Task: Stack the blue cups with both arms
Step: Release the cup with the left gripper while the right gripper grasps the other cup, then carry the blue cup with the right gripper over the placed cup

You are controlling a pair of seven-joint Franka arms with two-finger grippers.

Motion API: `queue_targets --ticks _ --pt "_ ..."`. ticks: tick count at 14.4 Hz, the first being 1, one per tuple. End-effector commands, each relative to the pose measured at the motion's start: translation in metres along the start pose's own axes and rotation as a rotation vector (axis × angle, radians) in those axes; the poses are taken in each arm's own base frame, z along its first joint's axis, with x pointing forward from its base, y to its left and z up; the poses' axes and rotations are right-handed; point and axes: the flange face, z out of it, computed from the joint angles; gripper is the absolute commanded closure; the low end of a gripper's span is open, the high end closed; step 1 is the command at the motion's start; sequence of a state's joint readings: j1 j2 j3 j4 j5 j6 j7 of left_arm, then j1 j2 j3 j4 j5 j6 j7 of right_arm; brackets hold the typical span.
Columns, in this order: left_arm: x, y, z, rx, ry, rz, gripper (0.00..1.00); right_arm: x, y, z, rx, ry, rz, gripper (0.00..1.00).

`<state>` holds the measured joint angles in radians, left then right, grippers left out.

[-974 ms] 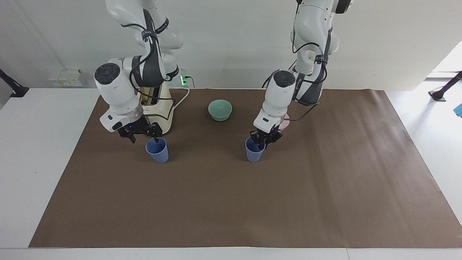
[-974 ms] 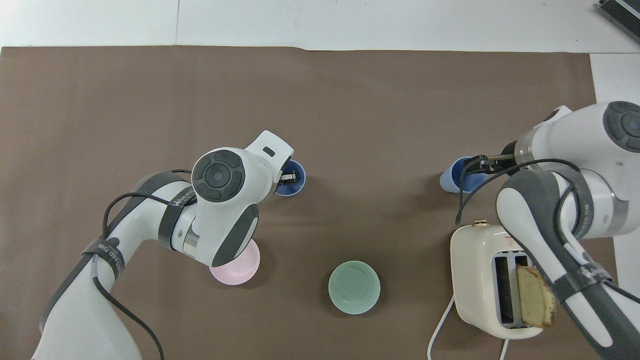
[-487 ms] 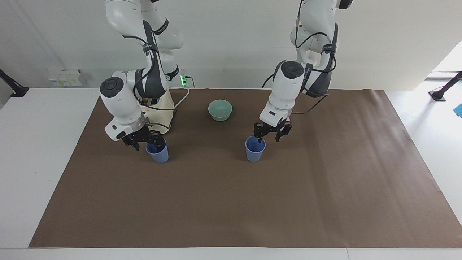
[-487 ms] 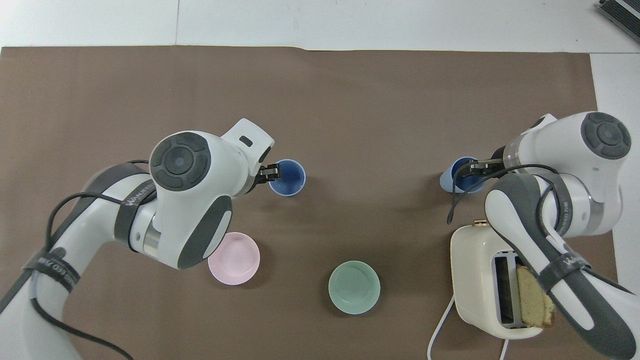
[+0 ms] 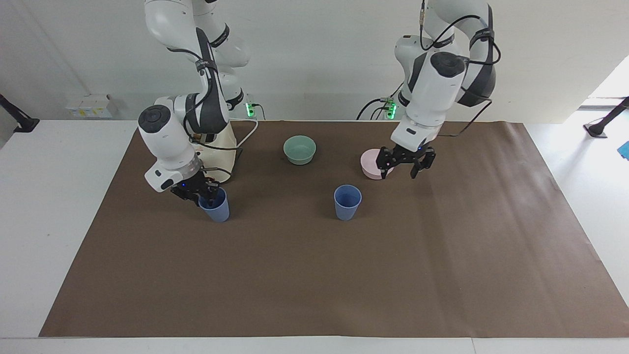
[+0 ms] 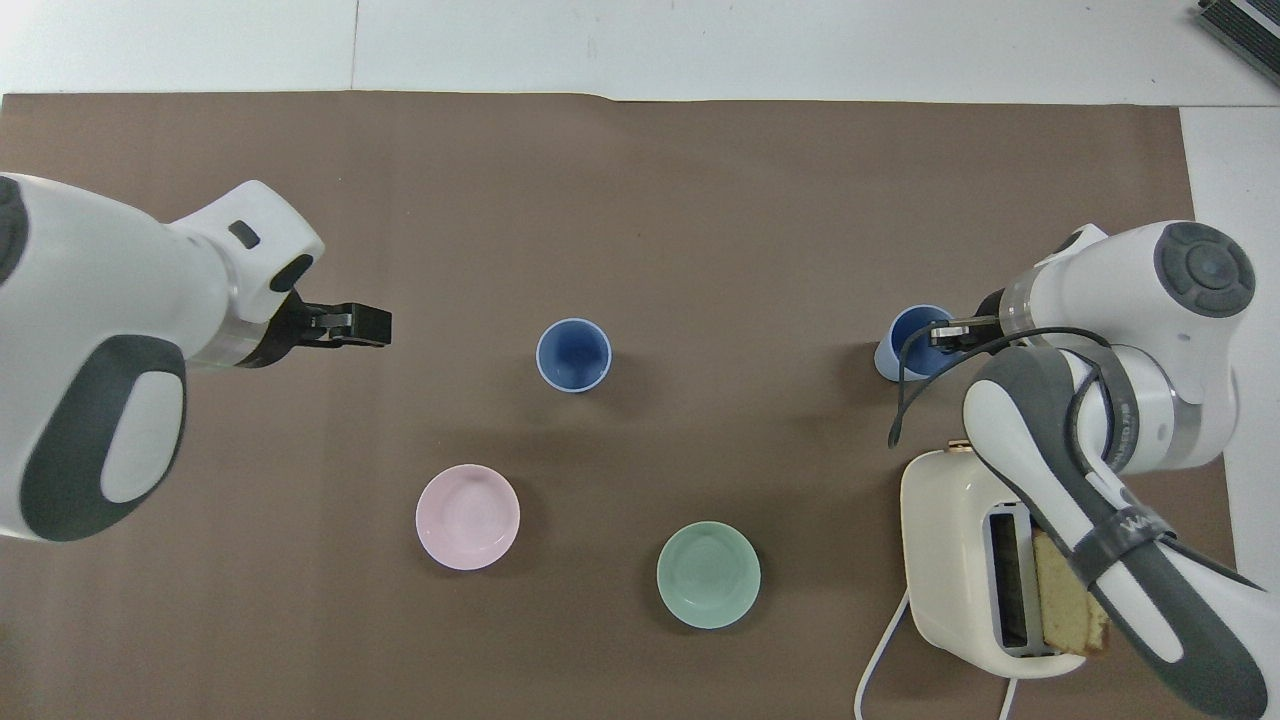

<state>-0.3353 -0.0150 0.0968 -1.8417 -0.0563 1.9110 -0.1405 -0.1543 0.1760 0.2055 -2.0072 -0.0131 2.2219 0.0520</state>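
Observation:
Two blue cups stand upright on the brown mat. One cup (image 5: 347, 201) (image 6: 573, 355) stands free at the middle of the mat. My left gripper (image 5: 399, 169) (image 6: 360, 325) is open and empty, raised over the mat beside the pink bowl, apart from that cup. The other cup (image 5: 216, 209) (image 6: 905, 345) stands toward the right arm's end, close to the toaster. My right gripper (image 5: 205, 196) (image 6: 945, 333) is down on this cup's rim, one finger inside and one outside, shut on it.
A pink bowl (image 5: 369, 162) (image 6: 467, 517) and a teal bowl (image 5: 300, 149) (image 6: 708, 575) sit nearer to the robots than the cups. A cream toaster (image 5: 221, 147) (image 6: 960, 560) with a bread slice (image 6: 1070, 595) stands by the right arm.
My left gripper has lifted out of the middle cup and swung away toward the left arm's end, leaving the cup standing. My right gripper has closed on its cup's rim.

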Motion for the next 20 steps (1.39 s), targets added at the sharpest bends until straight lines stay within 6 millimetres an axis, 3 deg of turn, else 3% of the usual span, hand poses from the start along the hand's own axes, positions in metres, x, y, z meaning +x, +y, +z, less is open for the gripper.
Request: queue_targets --ticks 1,4,5,7,9,11,14,16,20 --pt "0.009 -0.043 -0.027 0.014 -0.012 0.060 0.00 0.011 -0.017 -0.035 0.011 -0.014 -0.003 1.00" --pt "0.015 -0.078 -0.055 0.018 -0.002 0.056 0.00 0.020 -0.047 -0.077 0.010 -0.030 0.029 1.00" --pt "0.016 -0.093 -0.067 0.022 0.002 0.076 0.00 0.020 -0.057 -0.083 0.009 -0.021 0.040 1.00" --pt "0.013 -0.119 -0.085 0.025 -0.017 0.112 0.00 0.023 -0.088 -0.100 0.019 0.010 0.064 1.00" --pt "0.009 -0.130 -0.092 0.027 -0.030 0.099 0.00 0.024 -0.131 -0.116 0.024 0.027 0.094 1.00" --pt "0.006 -0.133 -0.100 0.045 -0.049 0.101 0.00 0.022 -0.181 -0.125 0.032 0.013 0.152 1.00" --pt "0.004 -0.135 -0.104 0.065 -0.061 0.099 0.00 0.020 -0.225 -0.139 0.045 0.016 0.201 1.00" --pt "-0.002 -0.134 -0.106 0.061 -0.081 0.096 0.00 0.006 -0.264 -0.148 0.049 0.036 0.217 1.00" --pt "-0.003 -0.133 -0.104 0.056 -0.086 0.091 0.00 -0.008 -0.306 -0.157 0.047 0.055 0.179 1.00"
